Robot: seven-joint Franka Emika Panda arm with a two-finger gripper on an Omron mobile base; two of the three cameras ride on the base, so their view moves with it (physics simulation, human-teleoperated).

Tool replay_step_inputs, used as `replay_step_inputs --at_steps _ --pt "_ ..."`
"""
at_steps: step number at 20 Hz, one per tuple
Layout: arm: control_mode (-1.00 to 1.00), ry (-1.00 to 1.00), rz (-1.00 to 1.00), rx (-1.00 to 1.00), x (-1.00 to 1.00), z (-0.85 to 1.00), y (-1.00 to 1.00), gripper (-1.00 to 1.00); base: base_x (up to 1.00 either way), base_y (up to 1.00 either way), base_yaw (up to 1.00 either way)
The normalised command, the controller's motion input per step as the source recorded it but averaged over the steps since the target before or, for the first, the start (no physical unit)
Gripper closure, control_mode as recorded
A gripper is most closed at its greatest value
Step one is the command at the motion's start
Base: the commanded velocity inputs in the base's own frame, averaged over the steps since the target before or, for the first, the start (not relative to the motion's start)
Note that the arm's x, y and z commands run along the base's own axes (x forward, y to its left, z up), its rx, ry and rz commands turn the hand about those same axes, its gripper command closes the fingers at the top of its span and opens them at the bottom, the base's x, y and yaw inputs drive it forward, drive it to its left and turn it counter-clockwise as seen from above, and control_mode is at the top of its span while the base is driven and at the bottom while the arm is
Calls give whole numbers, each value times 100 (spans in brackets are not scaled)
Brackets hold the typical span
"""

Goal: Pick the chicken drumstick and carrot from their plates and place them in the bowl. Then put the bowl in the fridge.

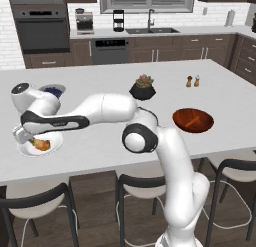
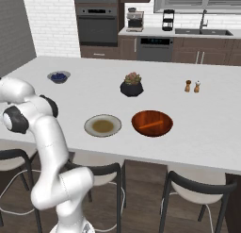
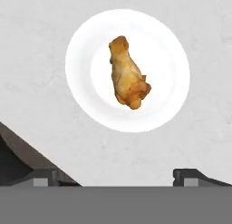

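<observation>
The golden-brown chicken drumstick (image 3: 128, 74) lies on the glossy white plate (image 3: 86, 41), near the island's front left (image 1: 42, 144). My gripper (image 3: 118, 177) hovers above it, open and empty, with its fingertips (image 3: 190, 175) short of the plate; the hand (image 1: 23, 136) hangs over the plate's left rim. The reddish-brown bowl (image 1: 200, 113) (image 2: 162, 115) stands to the right with the thin orange carrot (image 2: 151, 124) (image 1: 192, 122) lying inside. The grey-tan plate (image 2: 102, 125) beside it is bare. A tall grey face (image 2: 14, 29) stands at far left; I cannot tell whether it is the fridge.
A small grey bowl of blueberries (image 1: 52, 90) sits just behind the white plate. A black plant pot (image 1: 143, 89) and two shakers (image 1: 192, 81) stand further back on the white island. Stools (image 1: 140, 188) line the near edge.
</observation>
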Motion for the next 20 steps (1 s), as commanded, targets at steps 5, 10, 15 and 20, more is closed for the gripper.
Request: replay_step_inputs --at_steps 5,10,15,20 --pt "-100 -20 38 32 -3 4 -52 -100 0 0 0" --pt "-100 1 21 7 22 -9 -14 -100 0 0 0" --pt "-100 30 6 0 39 11 11 -100 0 0 0" --pt "-100 15 0 -5 38 -2 21 -100 0 0 0"
